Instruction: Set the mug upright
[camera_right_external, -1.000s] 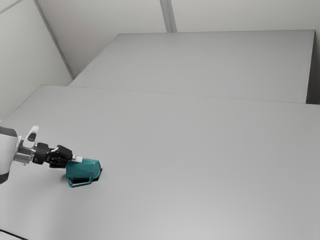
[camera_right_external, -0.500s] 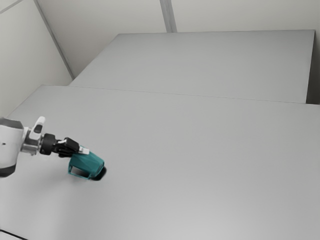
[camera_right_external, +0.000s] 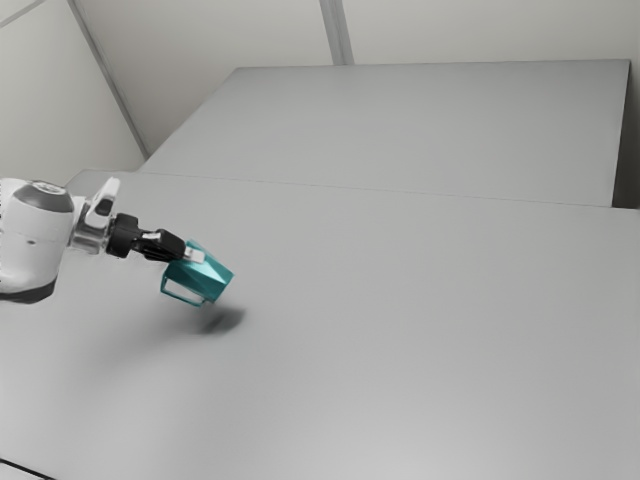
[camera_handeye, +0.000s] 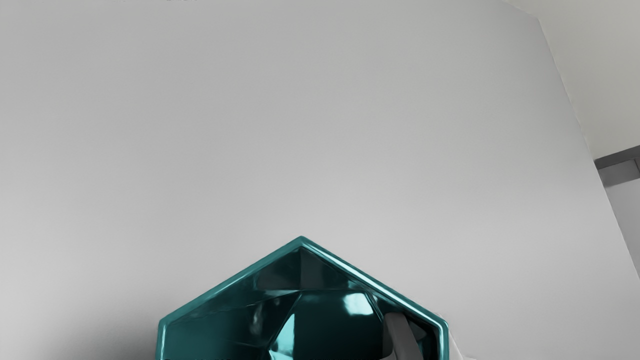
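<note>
— Where is the mug (camera_right_external: 206, 276) for you, operator?
— You have it up off the table, at the exterior view's left, tilted rather than upright. Its mouth leans back toward your gripper (camera_right_external: 193, 256) and its base points down and away to the exterior view's right
— And your jaws?
— Clenched on the mug's wall: the wrist view shows you a dark finger (camera_handeye: 402, 336) inside the cup and a pale bit of the other finger (camera_handeye: 456, 348) just outside the rim
— What else do you get from one view and miss in the other?
— The wrist view lets you look into the shiny, faceted teal inside and along its angular rim. The exterior view gives you the handle (camera_right_external: 176, 298), on the mug's near side, and a soft shadow (camera_right_external: 222, 320) apart from it on the table (camera_right_external: 400, 350)
— Any writing you can read?
— You have some dark specks (camera_handeye: 181, 0) well beyond the mug in the wrist view, too small to make out
— And farther out?
— Your arm (camera_right_external: 35, 240) comes in from the exterior view's left, a black cable (camera_right_external: 28, 469) crosses the near left corner, and a second grey surface (camera_right_external: 420, 125) lies on the far side, before a pale wall (camera_right_external: 470, 25) with a grey strip (camera_right_external: 337, 32)
</note>
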